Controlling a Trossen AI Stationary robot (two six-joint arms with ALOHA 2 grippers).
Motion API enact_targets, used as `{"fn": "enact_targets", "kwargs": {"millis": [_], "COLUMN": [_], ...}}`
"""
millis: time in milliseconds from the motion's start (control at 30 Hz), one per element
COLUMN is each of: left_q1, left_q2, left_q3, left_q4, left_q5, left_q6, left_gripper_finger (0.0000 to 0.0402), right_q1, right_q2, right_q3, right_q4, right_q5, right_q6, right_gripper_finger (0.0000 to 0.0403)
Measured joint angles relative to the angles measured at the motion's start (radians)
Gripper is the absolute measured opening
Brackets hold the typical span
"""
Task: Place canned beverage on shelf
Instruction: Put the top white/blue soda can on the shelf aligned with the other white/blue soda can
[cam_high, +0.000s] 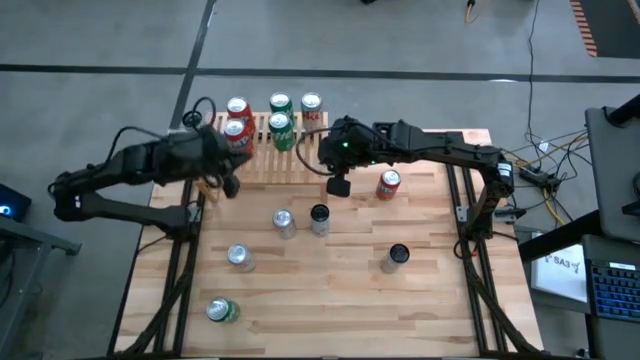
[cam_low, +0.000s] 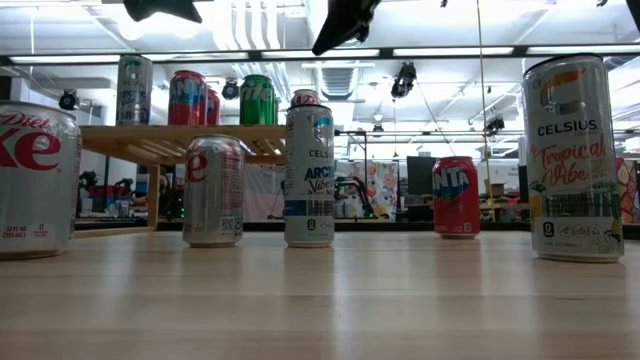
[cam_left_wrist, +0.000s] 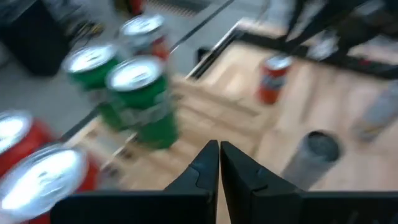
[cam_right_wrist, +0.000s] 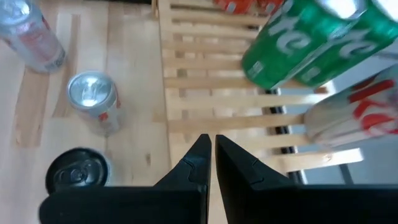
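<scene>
Grippers hover empty over the slatted shelf (cam_high: 275, 155): left gripper (cam_left_wrist: 220, 163) and right gripper (cam_right_wrist: 208, 158) pinched closed; next, one must open and fetch the dark-topped silver can (cam_high: 389, 184) in front of the shelf.

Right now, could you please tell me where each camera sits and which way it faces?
High: overhead, straight down on the table, both arms.
Low: table height, level across cans toward the shelf; arm tips above.
Left wrist: past the shut left gripper at the green cans.
Right wrist: past the shut right gripper at the shelf slats.
Shared: green cans.
</scene>
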Motion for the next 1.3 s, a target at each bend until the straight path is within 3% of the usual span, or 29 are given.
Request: {"fn": "enact_targets", "kwargs": {"millis": [167, 400, 767, 1300], "left_q1": [-0.132, -0.237, -0.314, -0.324], "left_q2": [-0.047, -0.036, -0.036, -0.105], "left_q3": [-0.123, -0.178, -0.181, -0.151], "left_q4": [0.208, 0.31, 0.309, 0.429], "left_q5": [-0.01, -0.09, -0.106, -0.118], "left_q6": [0.007, 0.0, -0.043, 0.061], "left_gripper_finger": [0.0, 0.0, 0.0, 0.0], "right_q1": [0.023, 0.098, 0.186, 0.241], "right_q2": [0.0, 0.0, 0.0, 0.001], "right_q3": [-0.06, -0.14, -0.222, -0.24], "right_q4": [0.004, 0.005, -0.019, -0.02], "right_q5": [-0.002, -0.007, -0.008, -0.007], "right_q6": [0.043, 0.067, 0.132, 0.224], "right_gripper_finger": [0.0013, 0.0013, 0.0013, 0.0013]}}
